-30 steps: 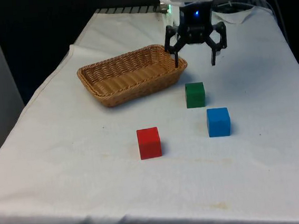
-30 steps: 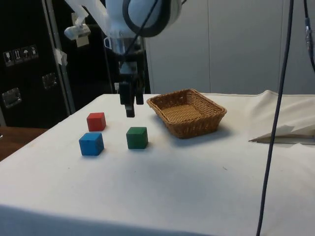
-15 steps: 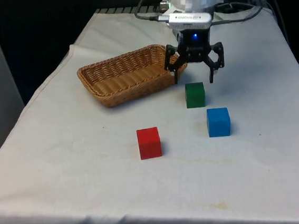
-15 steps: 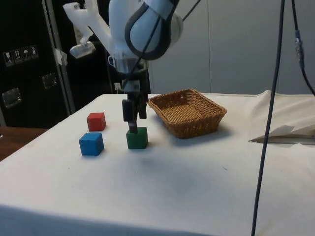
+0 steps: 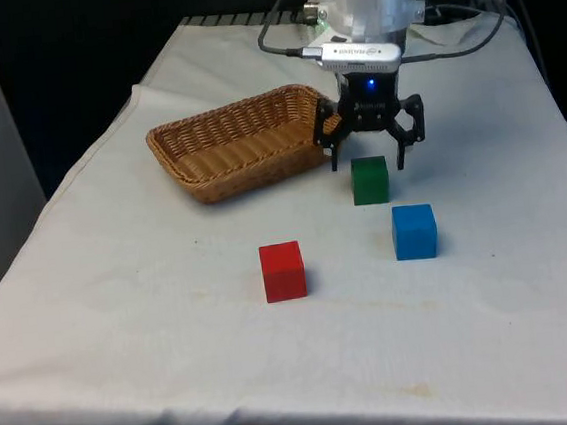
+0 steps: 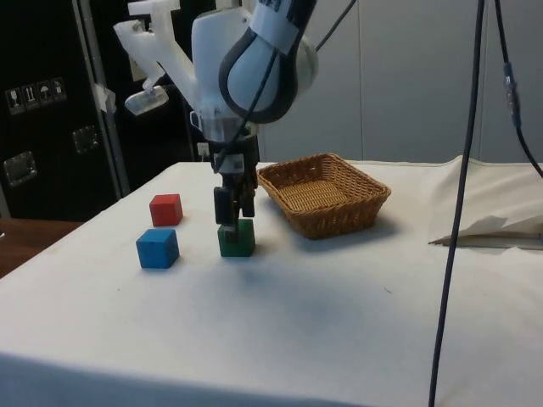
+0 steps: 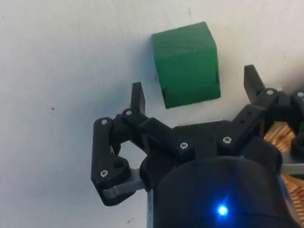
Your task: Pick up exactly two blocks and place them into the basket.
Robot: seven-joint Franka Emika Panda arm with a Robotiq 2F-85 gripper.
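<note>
Directly above the green block (image 5: 369, 180), the gripper (image 5: 367, 154) hangs, jaws spread to straddle it; basket (image 5: 221, 166) waits just beside.

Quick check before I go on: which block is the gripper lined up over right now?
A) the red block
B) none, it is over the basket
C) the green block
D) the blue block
C: the gripper hangs right above the green block, its open fingers on either side of the block's top, while the red block and blue block sit apart on the cloth.
</note>
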